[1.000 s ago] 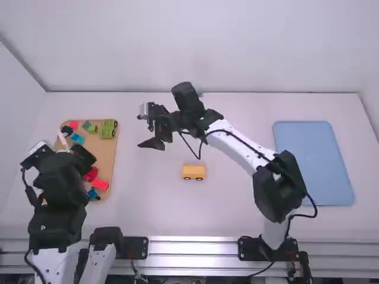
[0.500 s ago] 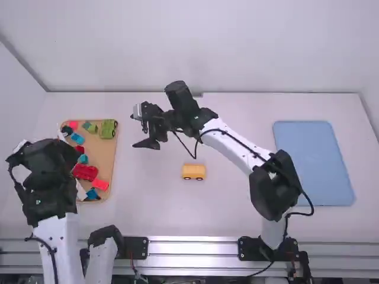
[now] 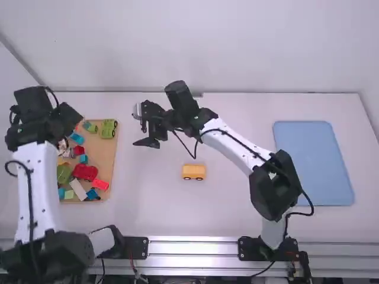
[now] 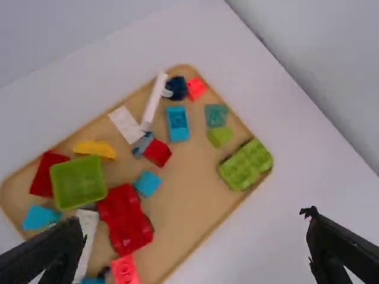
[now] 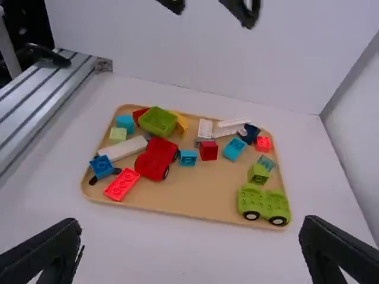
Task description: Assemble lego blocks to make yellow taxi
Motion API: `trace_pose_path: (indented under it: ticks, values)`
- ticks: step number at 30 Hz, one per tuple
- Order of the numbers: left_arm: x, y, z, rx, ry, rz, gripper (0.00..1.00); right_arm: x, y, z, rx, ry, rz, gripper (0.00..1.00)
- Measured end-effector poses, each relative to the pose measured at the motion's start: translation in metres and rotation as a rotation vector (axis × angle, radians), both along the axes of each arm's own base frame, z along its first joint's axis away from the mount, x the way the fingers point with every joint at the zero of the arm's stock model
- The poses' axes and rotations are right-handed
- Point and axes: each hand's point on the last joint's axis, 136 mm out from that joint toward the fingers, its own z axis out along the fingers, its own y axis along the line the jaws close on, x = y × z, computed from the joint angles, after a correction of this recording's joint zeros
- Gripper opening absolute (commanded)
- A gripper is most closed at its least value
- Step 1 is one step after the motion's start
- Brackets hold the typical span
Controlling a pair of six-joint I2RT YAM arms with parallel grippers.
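The left gripper (image 3: 70,119) hangs by the far left corner of the tan tray (image 3: 109,158), its 2 fingers spread with nothing between them. The right gripper (image 3: 141,128), also released and empty, is between that tray and the yellow wheeled block (image 3: 193,171), which sits on the table near the middle. The tray holds loose blocks, among them 1 red wheeled block (image 3: 85,172) and 1 green wheeled block (image 3: 108,129).

You can read no text, labels, brands, numbers or signs on anything in any of these views.
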Motion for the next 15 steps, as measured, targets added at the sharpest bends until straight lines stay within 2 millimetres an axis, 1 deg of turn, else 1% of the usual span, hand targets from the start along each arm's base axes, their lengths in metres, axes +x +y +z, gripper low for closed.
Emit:
trace_pose_path:
  ticks: [2,4,6,7,8,11,15]
  values:
    - [0.019,-0.002,-0.008,-0.016,0.023,-0.031,0.99,0.001,-0.001,0.000,0.000,-0.004,-0.002,0.98]
    - [0.028,-0.005,-0.011,-0.021,0.036,-0.055,0.99,0.001,-0.001,0.000,0.000,-0.001,-0.004,0.98]
    - [0.047,-0.011,-0.016,-0.021,0.057,-0.095,0.99,0.001,-0.001,0.000,-0.001,-0.004,-0.005,0.98]
    - [0.049,-0.012,-0.016,-0.020,0.061,-0.101,0.99,0.002,-0.001,0.000,-0.002,-0.004,-0.006,0.98]
    - [0.056,-0.013,-0.018,-0.024,0.077,-0.111,0.99,0.003,-0.001,-0.001,-0.004,-0.007,-0.013,0.98]
    - [0.060,-0.011,-0.024,-0.038,0.132,-0.109,0.99,0.006,-0.001,-0.002,-0.014,-0.009,-0.030,0.98]
    - [0.062,0.005,-0.032,-0.064,0.224,-0.081,0.99,0.008,-0.002,-0.004,-0.022,-0.009,-0.042,0.98]
